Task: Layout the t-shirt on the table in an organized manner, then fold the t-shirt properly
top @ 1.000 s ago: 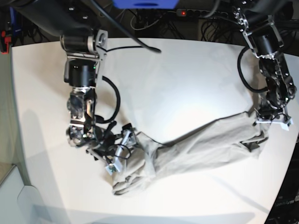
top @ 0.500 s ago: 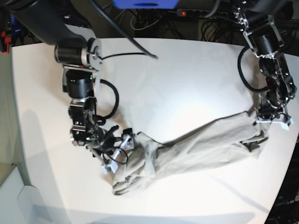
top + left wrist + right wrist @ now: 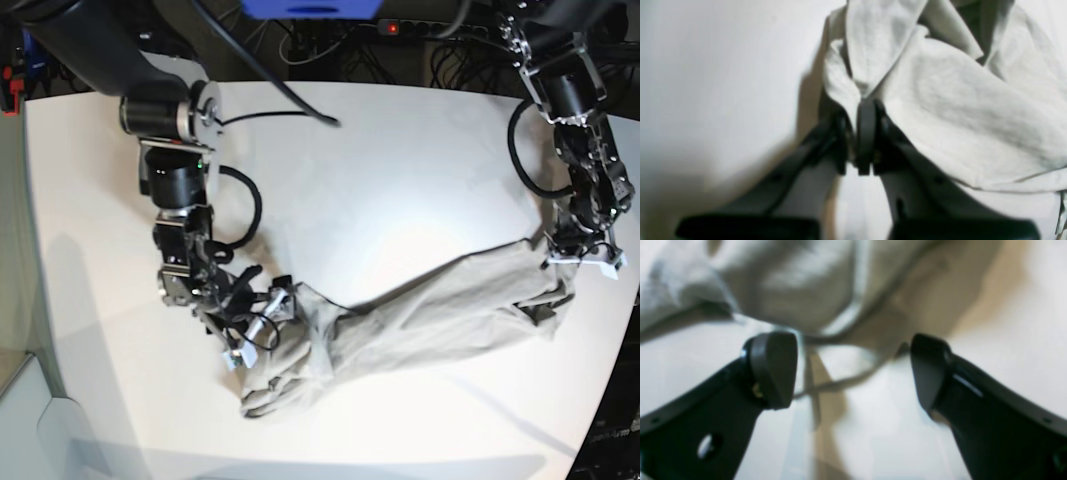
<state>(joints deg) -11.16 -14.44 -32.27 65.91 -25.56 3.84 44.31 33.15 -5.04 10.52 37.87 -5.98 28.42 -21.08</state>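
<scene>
Shirt [image 3: 430, 315] stretched in a rumpled band across the tabletop [image 3: 400, 170]
Left gripper [image 3: 864, 110] pinches one end of the cloth; right gripper [image 3: 853, 368] gapes wide at the other end, holding nothing.

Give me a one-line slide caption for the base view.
Left gripper pinches one end of the bunched t-shirt while the open right gripper sits at the other end on the table.
</scene>
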